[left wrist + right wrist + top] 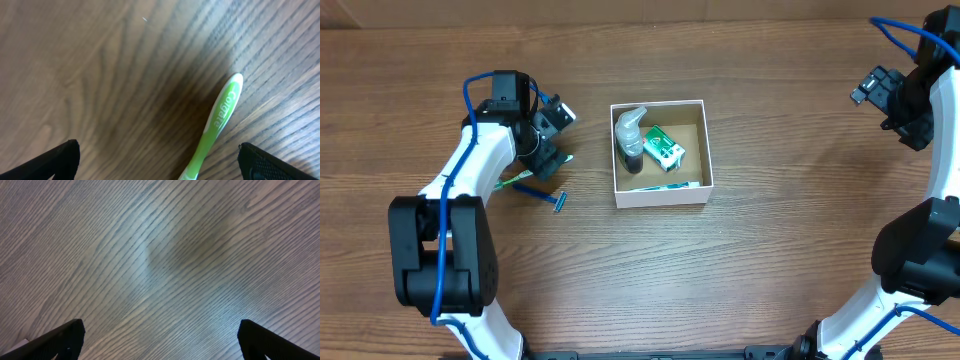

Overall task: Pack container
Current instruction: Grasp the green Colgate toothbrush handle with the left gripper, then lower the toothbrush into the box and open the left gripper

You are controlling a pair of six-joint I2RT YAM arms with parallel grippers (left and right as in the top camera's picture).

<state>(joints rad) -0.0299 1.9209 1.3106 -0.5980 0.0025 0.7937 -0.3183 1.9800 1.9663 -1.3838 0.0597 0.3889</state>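
**Overhead view: partly packed cardboard box, left hand open above a toothbrush**

We see the container [665, 194] at the middle of the wooden bench [770, 260]. It is a square, shallow box with white walls and a brown floor. Inside stand a grey-capped bottle [631, 140] and a green-and-white carton [664, 147].

We judge the box light and fairly stiff, but likely to slide on the smooth wood. A wall pinched at the rim looks the safest hold.

The left hand [552, 140] hangs well left of the box, with its jaws spread wide and gripping nothing. Under it lies a green toothbrush [215, 125] of slim, glossy, hard plastic, flat on the grain. It is probably slippery and best pinched across the handle. A blue razor [545, 195] lies just beside it.

The right hand [892, 105] is far right, its jaws also wide apart, over bare wood.
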